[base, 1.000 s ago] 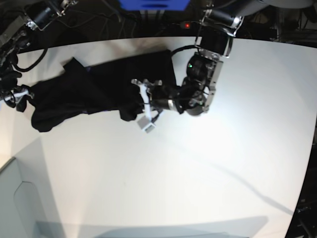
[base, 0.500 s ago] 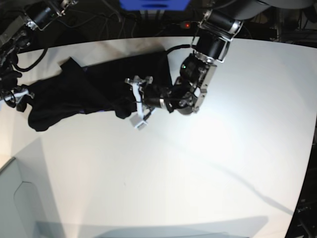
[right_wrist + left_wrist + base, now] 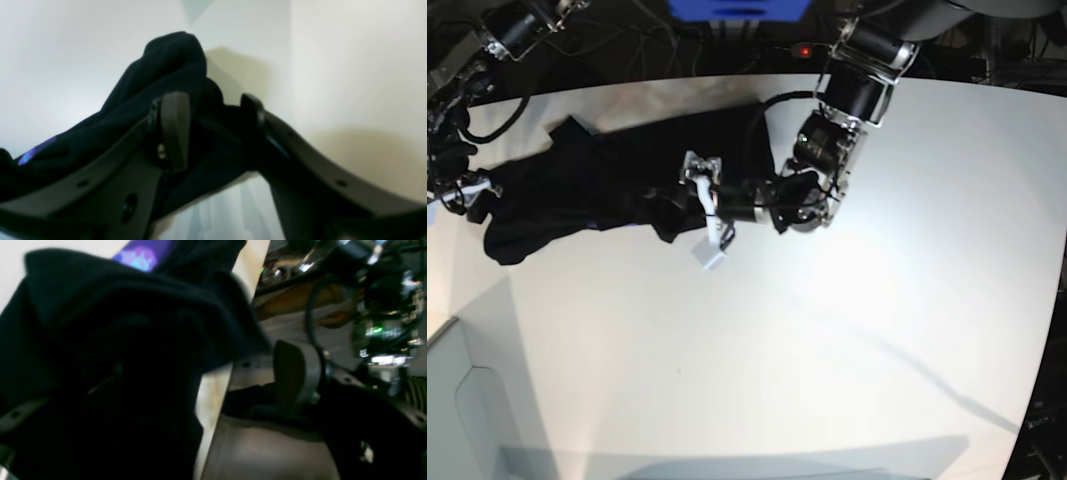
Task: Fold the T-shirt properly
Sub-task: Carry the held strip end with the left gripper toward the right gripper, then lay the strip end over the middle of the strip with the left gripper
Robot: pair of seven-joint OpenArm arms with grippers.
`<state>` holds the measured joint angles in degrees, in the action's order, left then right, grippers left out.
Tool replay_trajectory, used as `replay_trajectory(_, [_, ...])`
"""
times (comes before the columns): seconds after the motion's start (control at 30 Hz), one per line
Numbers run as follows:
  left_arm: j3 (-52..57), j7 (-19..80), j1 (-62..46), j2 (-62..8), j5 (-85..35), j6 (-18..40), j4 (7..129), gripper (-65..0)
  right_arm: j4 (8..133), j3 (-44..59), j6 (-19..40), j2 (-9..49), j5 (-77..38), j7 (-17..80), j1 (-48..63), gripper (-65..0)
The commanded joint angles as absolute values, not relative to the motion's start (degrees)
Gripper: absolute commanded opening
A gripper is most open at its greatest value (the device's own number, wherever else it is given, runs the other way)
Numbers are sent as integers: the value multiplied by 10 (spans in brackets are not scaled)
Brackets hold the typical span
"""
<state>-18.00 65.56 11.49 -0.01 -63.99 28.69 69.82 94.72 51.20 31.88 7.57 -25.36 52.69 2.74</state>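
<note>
The black T-shirt (image 3: 587, 185) lies crumpled in a long band across the far left of the white table (image 3: 847, 340). My left gripper (image 3: 706, 211) sits at the band's right end, its white fingers spread wide, open, with the bunched cloth edge just inside them. In the left wrist view the T-shirt (image 3: 100, 356) fills the left, and one grey pad (image 3: 293, 380) stands free of it. At the band's left end, my right gripper (image 3: 465, 192) is part open over the cloth. In the right wrist view, a fold of the T-shirt (image 3: 160, 66) lies beyond the parted dark fingers (image 3: 173, 130).
A pale grey panel (image 3: 467, 400) juts in at the near left corner. Cables and a blue object (image 3: 737, 8) lie beyond the table's far edge. The left arm's wrist and forearm (image 3: 827, 150) lean over the shirt's right end.
My left gripper has opened from a shut grip and slid left, and the whole shirt has shifted slightly left. The right gripper has stayed put, still part open.
</note>
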Motion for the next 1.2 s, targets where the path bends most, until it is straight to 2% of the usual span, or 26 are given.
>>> replay_trajectory(0.0, [-182, 651, 131, 6, -663, 290, 709, -126, 958, 513, 316, 86, -263, 513, 22, -398])
replay_trajectory(0.43, [-181, 669, 131, 23, -669, 296, 709, -126, 957, 513, 316, 86, -263, 513, 22, -398])
replay_trajectory(0.73, [-178, 669, 157, 65, -675, 293, 686, -126, 954, 513, 316, 86, -263, 513, 22, -398])
replay_trajectory(1.0, [-170, 593, 164, 37, -681, 290, 676, -126, 956, 512, 317, 93, -263, 513, 22, -395])
replay_trajectory(1.07, [-159, 596, 162, 32, -692, 290, 684, -126, 953, 505, 335, 116, -263, 514, 22, -394])
replay_trajectory(1.17, [-156, 596, 143, 11, -706, 290, 700, -126, 938, 479, 400, 156, -263, 515, 28, -376])
